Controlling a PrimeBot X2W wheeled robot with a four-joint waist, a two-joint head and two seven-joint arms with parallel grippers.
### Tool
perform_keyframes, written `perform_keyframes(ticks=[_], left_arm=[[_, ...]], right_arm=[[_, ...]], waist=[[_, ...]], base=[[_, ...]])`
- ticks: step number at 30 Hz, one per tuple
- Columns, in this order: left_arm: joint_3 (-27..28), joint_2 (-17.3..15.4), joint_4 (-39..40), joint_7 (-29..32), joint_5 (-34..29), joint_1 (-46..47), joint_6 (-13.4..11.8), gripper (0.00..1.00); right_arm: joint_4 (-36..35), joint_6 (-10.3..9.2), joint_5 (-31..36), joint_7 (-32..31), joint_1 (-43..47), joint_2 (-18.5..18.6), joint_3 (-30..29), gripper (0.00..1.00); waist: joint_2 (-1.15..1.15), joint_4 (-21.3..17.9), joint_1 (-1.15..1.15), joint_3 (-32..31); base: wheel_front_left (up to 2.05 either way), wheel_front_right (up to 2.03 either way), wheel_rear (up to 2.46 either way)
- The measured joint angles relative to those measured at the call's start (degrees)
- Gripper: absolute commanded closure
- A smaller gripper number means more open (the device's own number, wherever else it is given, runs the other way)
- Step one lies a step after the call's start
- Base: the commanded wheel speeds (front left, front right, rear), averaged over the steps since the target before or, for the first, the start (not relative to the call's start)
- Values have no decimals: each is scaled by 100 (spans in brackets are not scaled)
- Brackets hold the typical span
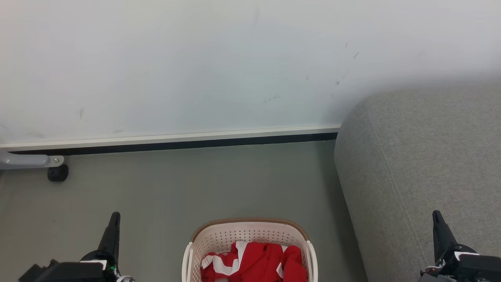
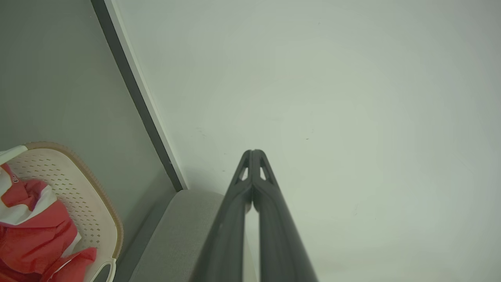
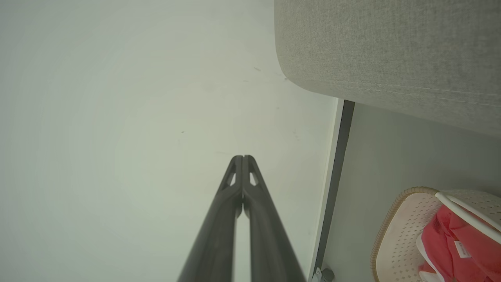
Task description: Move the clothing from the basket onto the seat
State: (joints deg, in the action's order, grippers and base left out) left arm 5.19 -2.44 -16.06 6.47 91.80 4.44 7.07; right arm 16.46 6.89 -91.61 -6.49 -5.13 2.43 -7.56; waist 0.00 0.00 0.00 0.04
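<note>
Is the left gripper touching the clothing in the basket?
Apart. Head view shows the left gripper over floor beside the basket, clear of the clothing.

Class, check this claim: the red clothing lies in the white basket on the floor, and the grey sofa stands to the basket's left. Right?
One error: in the head view the sofa stands to the right of the basket. The clothing does lie in the basket on the floor.

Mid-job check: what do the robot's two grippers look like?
The left gripper and right gripper match: two long matte-black fingers tapering to narrow tips, small triangular cut-outs near the tips, and a black base bearing a white patch.
</note>
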Motion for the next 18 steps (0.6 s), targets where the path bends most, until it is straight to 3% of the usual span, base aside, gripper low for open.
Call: perform_keyframes(ticks=[18], left_arm=[[0,0,0,0,0,0,0,100]], right_arm=[[0,0,0,0,0,0,-1,100]], waist=[[0,0,0,0]], base=[[0,0,0]])
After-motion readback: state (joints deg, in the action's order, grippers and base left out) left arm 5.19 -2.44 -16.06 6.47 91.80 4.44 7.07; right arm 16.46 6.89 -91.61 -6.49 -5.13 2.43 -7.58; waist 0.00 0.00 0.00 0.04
